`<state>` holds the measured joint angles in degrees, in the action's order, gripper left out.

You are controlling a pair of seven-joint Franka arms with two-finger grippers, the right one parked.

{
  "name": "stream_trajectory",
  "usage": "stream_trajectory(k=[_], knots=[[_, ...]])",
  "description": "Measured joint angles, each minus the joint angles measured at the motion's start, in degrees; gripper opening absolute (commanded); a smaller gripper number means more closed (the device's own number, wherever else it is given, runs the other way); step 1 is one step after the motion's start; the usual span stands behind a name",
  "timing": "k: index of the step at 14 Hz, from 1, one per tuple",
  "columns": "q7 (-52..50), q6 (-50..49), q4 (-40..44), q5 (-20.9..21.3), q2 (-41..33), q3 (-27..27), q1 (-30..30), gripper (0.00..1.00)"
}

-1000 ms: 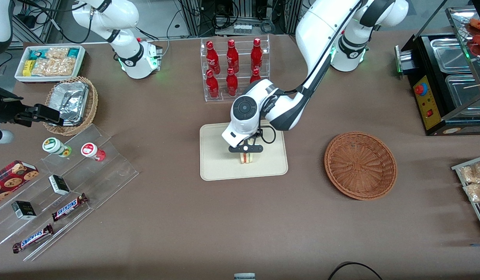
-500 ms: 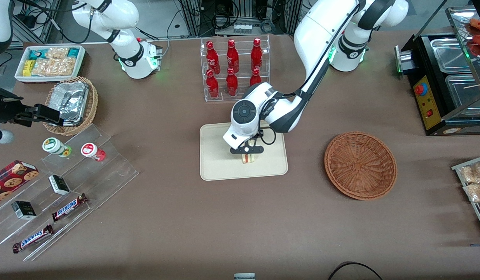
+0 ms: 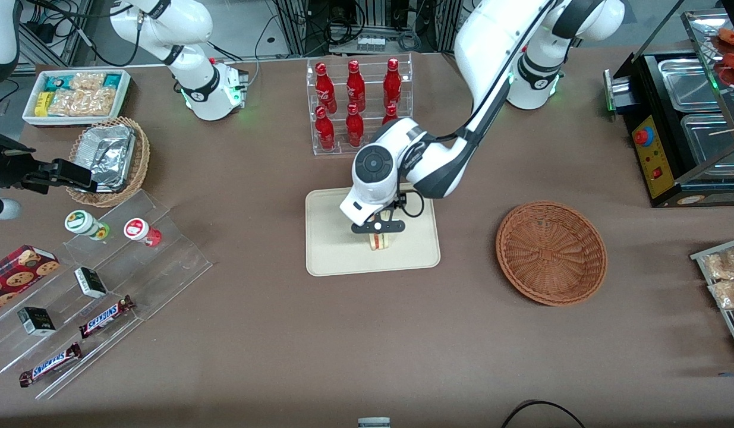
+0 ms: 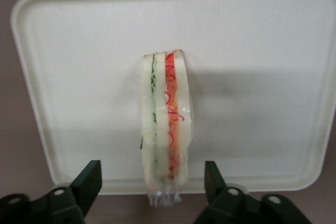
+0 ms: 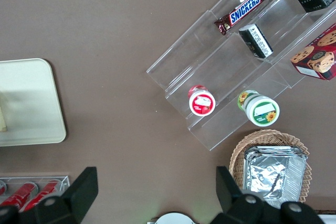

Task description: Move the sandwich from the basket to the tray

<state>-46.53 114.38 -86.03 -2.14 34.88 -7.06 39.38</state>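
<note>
The sandwich (image 3: 378, 241) stands on its edge on the cream tray (image 3: 331, 252), its white bread with red and green layers showing in the left wrist view (image 4: 165, 124). My left gripper (image 3: 377, 227) hovers directly over it and is open. Its black fingers (image 4: 88, 183) stand clear on either side of the sandwich's wrapped end, without touching it. The tray (image 4: 252, 77) fills most of the left wrist view. The reddish-brown woven basket (image 3: 551, 252) sits empty toward the working arm's end of the table, apart from the tray.
A clear rack of red bottles (image 3: 358, 104) stands just farther from the front camera than the tray. Toward the parked arm's end are stepped acrylic shelves with snacks (image 3: 99, 279), a tan basket with foil (image 3: 108, 157) and a white bin (image 3: 76, 95). A black heated display case (image 3: 684, 125) stands at the working arm's end.
The left wrist has shifted only slightly above the tray. The sandwich stays standing in the same spot on the tray.
</note>
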Motion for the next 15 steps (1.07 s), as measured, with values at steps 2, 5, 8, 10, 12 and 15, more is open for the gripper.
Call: stream_trajectory(k=[2,5,8,10,12,15], knots=[[-0.33,-4.18,0.44,0.00,-4.32,0.35,-1.70,1.00],[-0.26,-13.13,0.92,0.01,-12.58,0.67,-7.16,1.00],[2.31,-21.08,0.83,0.04,-19.74,0.95,-13.92,1.00],[8.12,-25.90,0.74,0.05,-23.43,1.07,-18.59,1.00],[14.41,-29.20,0.56,0.06,-26.39,1.15,-23.18,1.00],[24.79,-32.07,-0.02,0.24,-29.74,1.22,-29.33,1.00]])
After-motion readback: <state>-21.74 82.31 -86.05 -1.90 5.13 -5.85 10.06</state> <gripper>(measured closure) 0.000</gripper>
